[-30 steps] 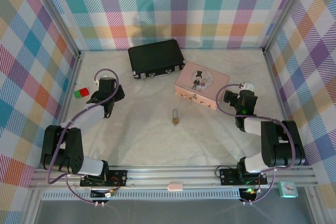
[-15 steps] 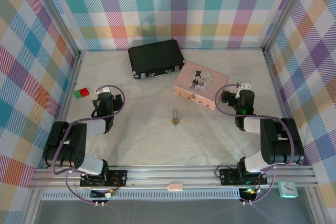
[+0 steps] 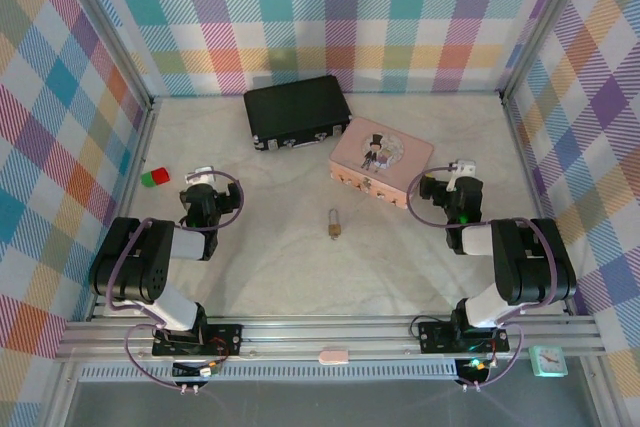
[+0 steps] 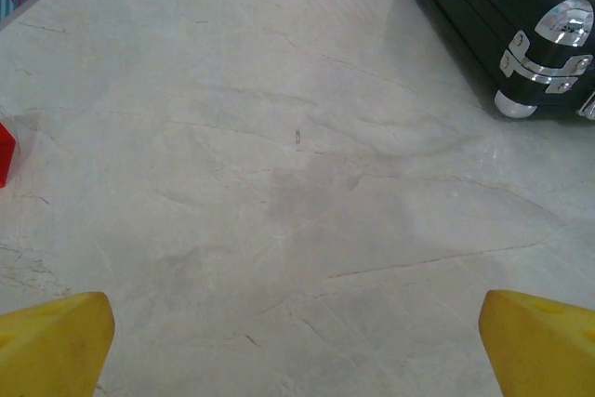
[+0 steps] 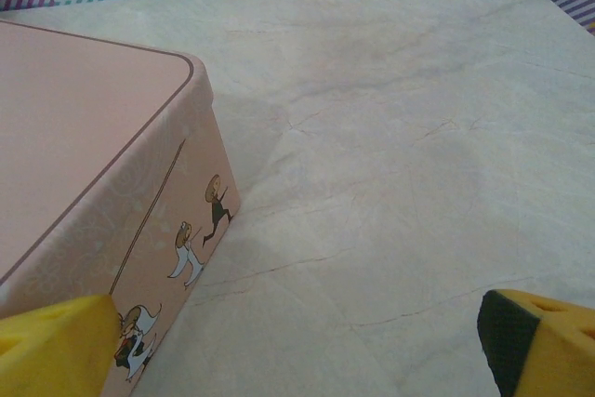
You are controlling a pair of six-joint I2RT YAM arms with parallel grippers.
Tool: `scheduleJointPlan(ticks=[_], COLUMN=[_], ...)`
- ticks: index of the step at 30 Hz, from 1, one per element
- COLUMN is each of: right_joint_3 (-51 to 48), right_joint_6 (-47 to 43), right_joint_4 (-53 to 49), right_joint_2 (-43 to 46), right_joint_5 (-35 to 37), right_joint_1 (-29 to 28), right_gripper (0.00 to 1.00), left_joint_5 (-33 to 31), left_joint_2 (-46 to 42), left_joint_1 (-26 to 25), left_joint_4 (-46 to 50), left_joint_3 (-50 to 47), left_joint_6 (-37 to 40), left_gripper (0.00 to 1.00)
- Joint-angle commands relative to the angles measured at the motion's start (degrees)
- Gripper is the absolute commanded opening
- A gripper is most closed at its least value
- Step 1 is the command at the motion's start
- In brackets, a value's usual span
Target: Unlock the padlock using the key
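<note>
One padlock [image 3: 334,224] lies alone in the middle of the table [image 3: 270,267], with bare surface all round it, well apart from both arms. Checked walls close the left, back and right edges. One black case [image 3: 298,110] sits near the back wall and one pink box [image 3: 382,159] right of centre. One red block [image 3: 160,176] and one green block [image 3: 148,180] touch by the left wall. The left gripper [image 4: 297,350] has its fingers spread wide over bare table. The right gripper [image 5: 297,350] is spread too, empty, just beside the pink box
</note>
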State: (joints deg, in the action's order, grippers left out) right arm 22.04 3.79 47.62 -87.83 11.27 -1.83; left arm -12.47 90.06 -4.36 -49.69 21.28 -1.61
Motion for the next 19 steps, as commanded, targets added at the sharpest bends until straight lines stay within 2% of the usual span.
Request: scheduleJointPlan(ticks=[1,19], right_joint_3=[0.07,0.16], right_joint_6=[-0.23,-0.28], right_joint_4=[2.05,1.99], right_joint_2=[0.28,0.14], right_joint_5=[-0.23,-0.54], right_joint_1=[-0.05,-0.04], right_gripper=[0.99,0.99], left_joint_5=[0.60,0.36], left_joint_2=[0.11,0.20], left_joint_1=[0.34,0.14], left_joint_4=[-1.72,-1.25], left_joint_3=[0.96,1.21], left_joint_6=[0.99,1.21], left_gripper=[1.00,1.00])
